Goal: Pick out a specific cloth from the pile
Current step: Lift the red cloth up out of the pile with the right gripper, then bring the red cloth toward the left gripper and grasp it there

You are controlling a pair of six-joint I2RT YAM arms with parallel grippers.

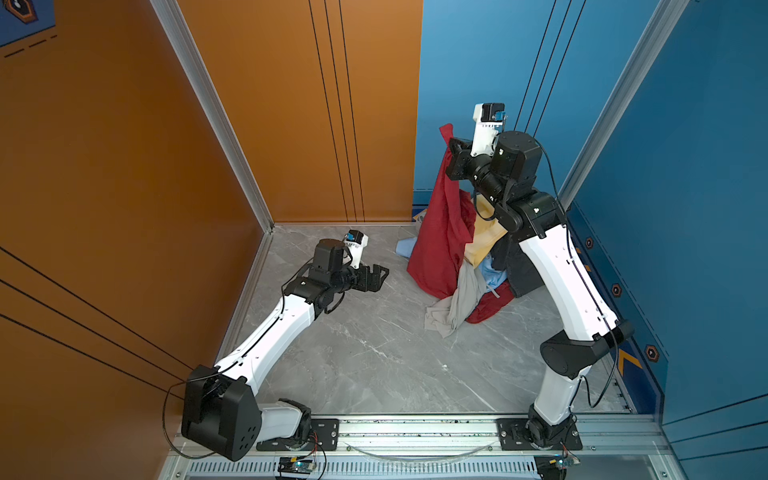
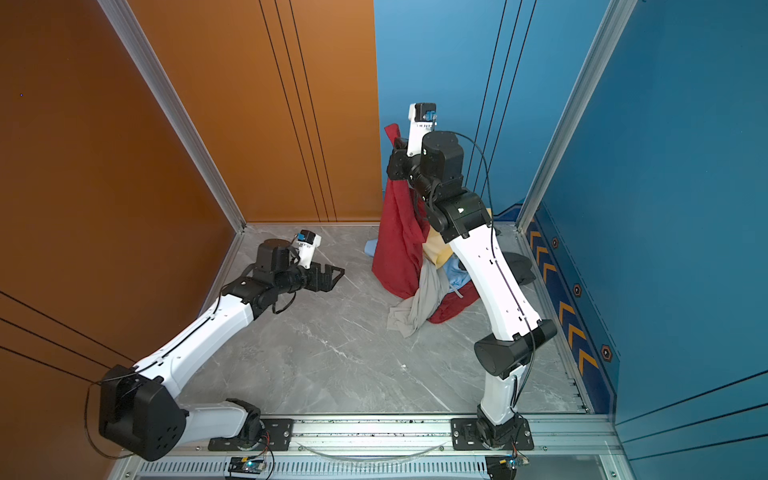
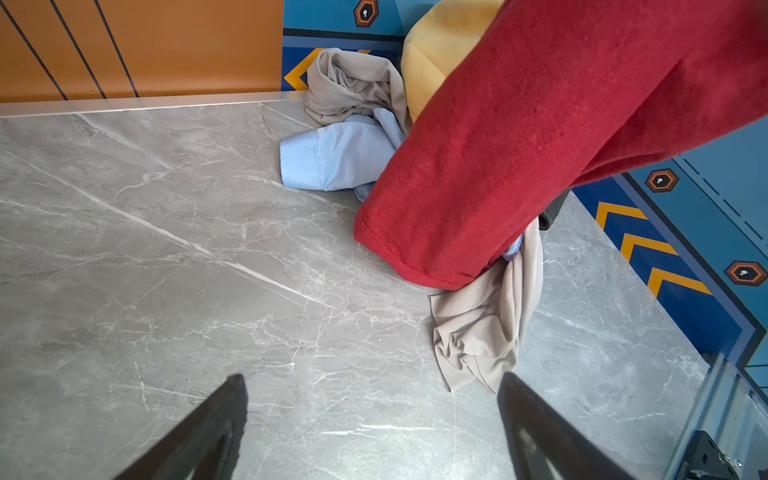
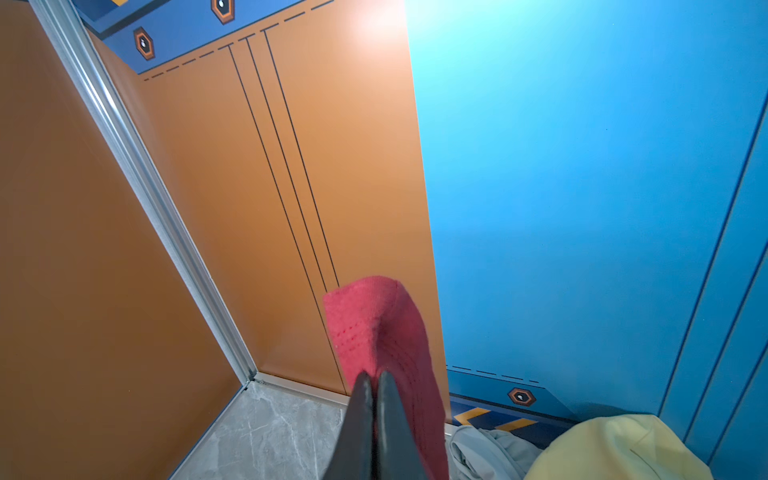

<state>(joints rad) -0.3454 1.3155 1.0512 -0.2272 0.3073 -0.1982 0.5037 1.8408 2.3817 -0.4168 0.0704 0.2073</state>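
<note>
Fingers on the right (image 4: pixel 360 419) clench the red cloth (image 1: pixel 440 237) at its top corner, right of centre in both top views, and its hem rests in the pile (image 1: pixel 486 241). Lift it higher and slowly, so the grey garment (image 1: pixel 461 299) slips off. The left fingers (image 3: pixel 220 415) gape, empty.

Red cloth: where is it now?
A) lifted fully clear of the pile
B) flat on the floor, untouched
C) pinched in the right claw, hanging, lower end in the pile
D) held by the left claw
C: the right claw is shut on the red cloth, whose lower end lies among the pile; the left claw stands open, empty.
</note>
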